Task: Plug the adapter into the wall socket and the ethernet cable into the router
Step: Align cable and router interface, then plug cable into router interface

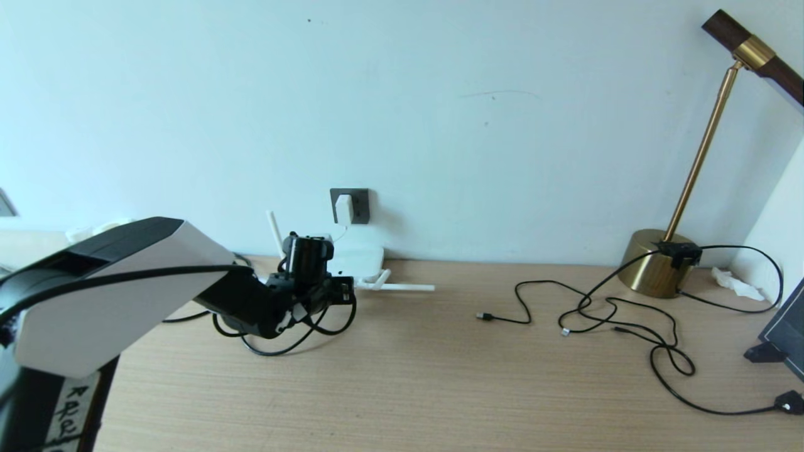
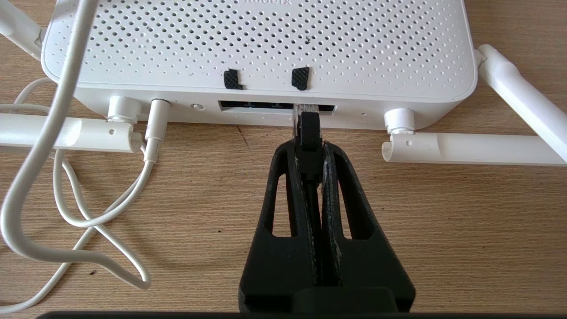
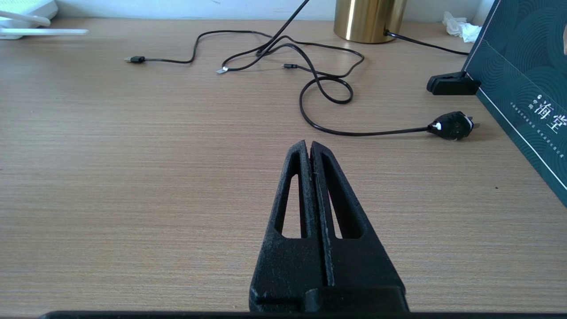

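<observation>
The white adapter [image 1: 343,209] sits in the dark-grey wall socket [image 1: 359,206] on the wall. Below it the flat white router [image 1: 359,258] lies on the table. In the left wrist view my left gripper [image 2: 309,146] is shut on the black plug of the ethernet cable [image 2: 308,126]. The plug's clear tip is at the mouth of the dark port slot on the router's [image 2: 266,44] front edge. The black cable loops on the table under the left wrist [image 1: 282,346]. My right gripper [image 3: 309,144] is shut and empty above bare table, outside the head view.
A brass lamp [image 1: 653,270] stands at the back right, with thin black cables [image 1: 603,311] and a black plug [image 1: 790,402] spread before it. A dark teal box [image 3: 522,88] stands at the right edge. White cord [image 2: 66,186] loops beside the router's antennas [image 2: 465,149].
</observation>
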Tool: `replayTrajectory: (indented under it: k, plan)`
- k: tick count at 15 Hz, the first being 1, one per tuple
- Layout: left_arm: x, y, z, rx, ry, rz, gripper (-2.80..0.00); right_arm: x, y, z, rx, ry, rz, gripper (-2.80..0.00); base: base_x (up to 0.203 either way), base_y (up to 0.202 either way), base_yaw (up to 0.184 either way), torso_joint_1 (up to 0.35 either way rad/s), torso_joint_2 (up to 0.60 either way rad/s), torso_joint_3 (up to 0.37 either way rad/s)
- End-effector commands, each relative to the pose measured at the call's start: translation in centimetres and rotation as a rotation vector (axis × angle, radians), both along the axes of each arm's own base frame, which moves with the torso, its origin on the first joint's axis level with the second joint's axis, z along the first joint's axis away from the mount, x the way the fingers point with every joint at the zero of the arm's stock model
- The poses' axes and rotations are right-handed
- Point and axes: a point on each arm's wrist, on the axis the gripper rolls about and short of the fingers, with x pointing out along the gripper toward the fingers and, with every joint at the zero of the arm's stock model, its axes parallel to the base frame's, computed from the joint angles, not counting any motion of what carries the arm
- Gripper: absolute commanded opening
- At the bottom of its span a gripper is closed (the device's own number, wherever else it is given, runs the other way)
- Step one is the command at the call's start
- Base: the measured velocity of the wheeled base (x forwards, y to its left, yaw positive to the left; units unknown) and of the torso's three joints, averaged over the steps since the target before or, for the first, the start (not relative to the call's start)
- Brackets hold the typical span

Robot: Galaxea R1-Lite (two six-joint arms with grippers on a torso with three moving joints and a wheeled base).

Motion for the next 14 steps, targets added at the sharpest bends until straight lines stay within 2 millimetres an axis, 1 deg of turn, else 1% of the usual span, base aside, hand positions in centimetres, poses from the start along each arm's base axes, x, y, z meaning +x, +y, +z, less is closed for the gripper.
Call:
replayTrajectory:
  k: [1, 7, 14]
  plan:
    - [0.11, 0.03, -0.23, 0.0, 0.001, 0.003, -2.8, 0.0, 0.0, -0.01, 0.0, 0.0, 0.0, -2.8, 0.0, 0.0, 0.0, 0.0, 0.0, 0.0]
    - [0.14, 0.02, -0.26, 0.0, 0.001, 0.003, -2.8, 0.01, 0.0, -0.01, 0.0, 0.002, -0.001, -2.8, 0.0, 0.0, 0.0, 0.0, 0.0, 0.0]
    - [0.3, 0.54, -0.28, 0.001, 0.002, 0.015, -2.8, 0.01, 0.0, -0.01, 0.0, 0.001, -0.001, -2.8, 0.0, 0.0, 0.0, 0.0, 0.0, 0.0]
